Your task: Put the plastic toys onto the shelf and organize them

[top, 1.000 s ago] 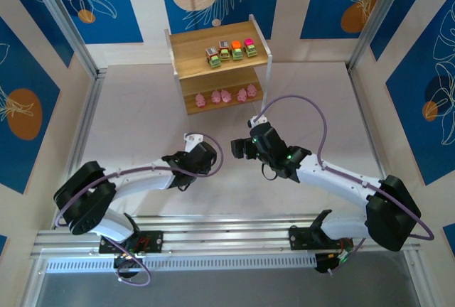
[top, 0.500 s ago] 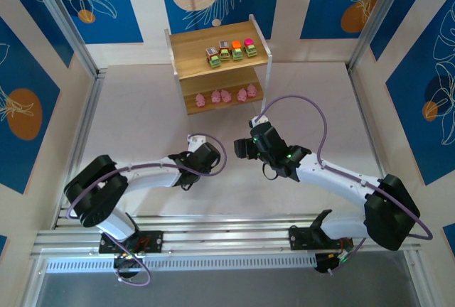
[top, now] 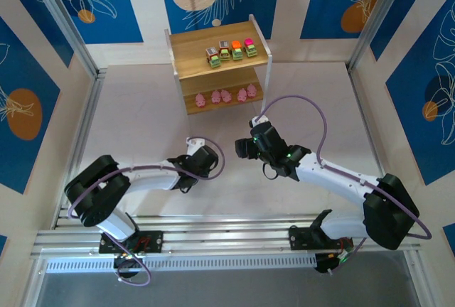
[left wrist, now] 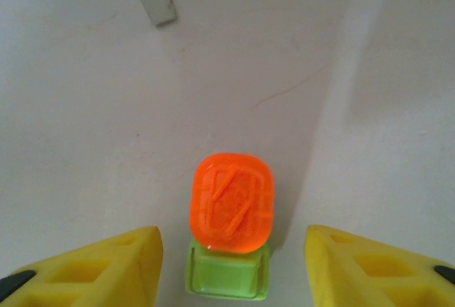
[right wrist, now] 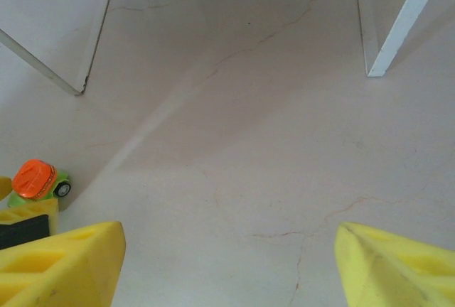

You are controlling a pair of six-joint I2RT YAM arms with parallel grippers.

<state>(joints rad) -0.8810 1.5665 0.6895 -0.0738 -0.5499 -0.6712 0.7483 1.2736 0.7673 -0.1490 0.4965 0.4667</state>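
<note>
Toys already line most of the shelf [top: 190, 50]: four blocky toys [top: 230, 52] in a row on the upper board and five pink pigs [top: 226, 97] along the lower one. One orange-topped toy [left wrist: 230, 204] stands upright on the pale worktop [top: 142, 108], well in front of the shelf, its green base and a small wheel visible from the right wrist. The left end effector [left wrist: 231, 241] hangs right over it with jaws apart, and a yellow pad [left wrist: 135, 254] sits on either side of the green base with a clear gap on both flanks, so nothing is gripped yet. The right end effector [right wrist: 227, 250] is near, also spread wide and empty, facing bare worktop and a white leg [right wrist: 398, 26] of the shelf. The toy looks like hard moulded plastic: very light, stiff, smooth and probably a little slick, and the wheels suggest it could roll or skid if nudged from one side first. The rounded orange cap offers little flat surface. The sounder hold is likely low across the squarer green base, both pads meeting it together, with gentle pressure. A squeeze high on the cap could pop it out.
</note>
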